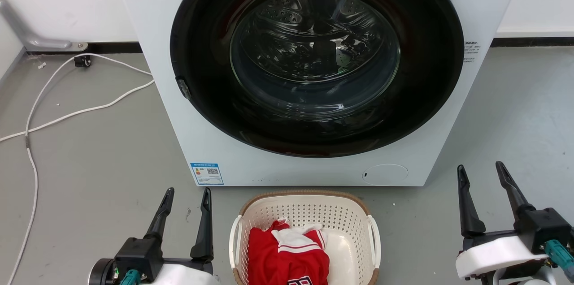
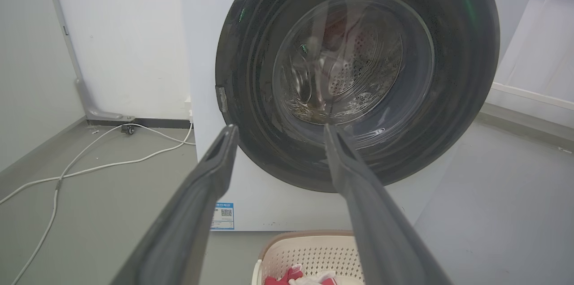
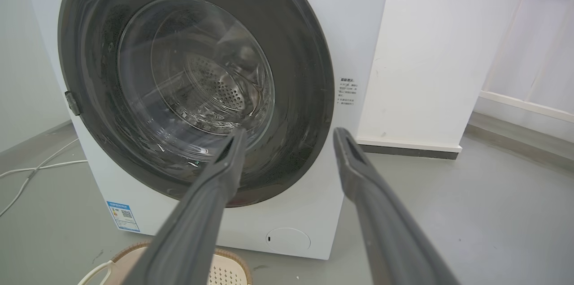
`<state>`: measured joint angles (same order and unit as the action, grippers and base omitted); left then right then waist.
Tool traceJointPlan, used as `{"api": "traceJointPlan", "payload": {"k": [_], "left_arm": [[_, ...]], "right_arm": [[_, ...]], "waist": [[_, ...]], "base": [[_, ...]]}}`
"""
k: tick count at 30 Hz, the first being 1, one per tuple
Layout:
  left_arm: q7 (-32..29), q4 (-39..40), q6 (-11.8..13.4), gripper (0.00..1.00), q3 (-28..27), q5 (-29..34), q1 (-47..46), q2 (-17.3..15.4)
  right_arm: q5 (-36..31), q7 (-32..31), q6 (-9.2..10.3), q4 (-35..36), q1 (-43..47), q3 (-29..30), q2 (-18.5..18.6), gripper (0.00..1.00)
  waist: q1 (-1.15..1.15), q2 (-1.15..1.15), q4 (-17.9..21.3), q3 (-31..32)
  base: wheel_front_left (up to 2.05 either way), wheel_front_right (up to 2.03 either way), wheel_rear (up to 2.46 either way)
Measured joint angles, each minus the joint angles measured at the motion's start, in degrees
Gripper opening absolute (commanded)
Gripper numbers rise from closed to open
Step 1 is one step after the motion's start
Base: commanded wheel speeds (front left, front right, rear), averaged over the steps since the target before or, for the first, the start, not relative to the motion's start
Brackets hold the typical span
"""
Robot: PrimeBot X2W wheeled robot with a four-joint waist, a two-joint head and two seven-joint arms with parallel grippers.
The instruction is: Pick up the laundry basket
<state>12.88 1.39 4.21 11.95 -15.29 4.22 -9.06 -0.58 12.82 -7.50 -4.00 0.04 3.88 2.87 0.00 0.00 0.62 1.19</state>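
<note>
The laundry basket [image 1: 309, 215], on the floor [image 1: 89, 155] just before the washing machine [image 1: 269, 170] and between the released left pincer [image 1: 188, 192] and right pincer [image 1: 480, 167], looks stiff and light with one red-and-white garment [image 1: 287, 258] inside, so its two white side handles [image 1: 233, 240] seem the best hold.
</note>
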Motion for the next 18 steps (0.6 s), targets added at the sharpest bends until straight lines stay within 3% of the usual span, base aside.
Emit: {"api": "traceJointPlan", "payload": {"k": [8, 18], "left_arm": [[0.9, -0.9, -3.2, 1.00, -1.7, 7.1, 0.6, 1.4], [1.9, -0.5, -3.5, 1.00, -2.7, 11.8, 1.2, 2.8]], "right_arm": [[-3.3, 1.0, 0.00, -0.6, 0.0, 0.0, 0.0, 1.00], [-4.7, 1.9, 0.00, -1.3, 0.1, -0.5, 0.0, 1.00]], "waist": [[0.00, 0.00, 0.2, 0.0], [0.00, 0.00, 0.2, 0.2]], "base": [[0.00, 0.00, 0.00], [0.00, 0.00, 0.00]]}}
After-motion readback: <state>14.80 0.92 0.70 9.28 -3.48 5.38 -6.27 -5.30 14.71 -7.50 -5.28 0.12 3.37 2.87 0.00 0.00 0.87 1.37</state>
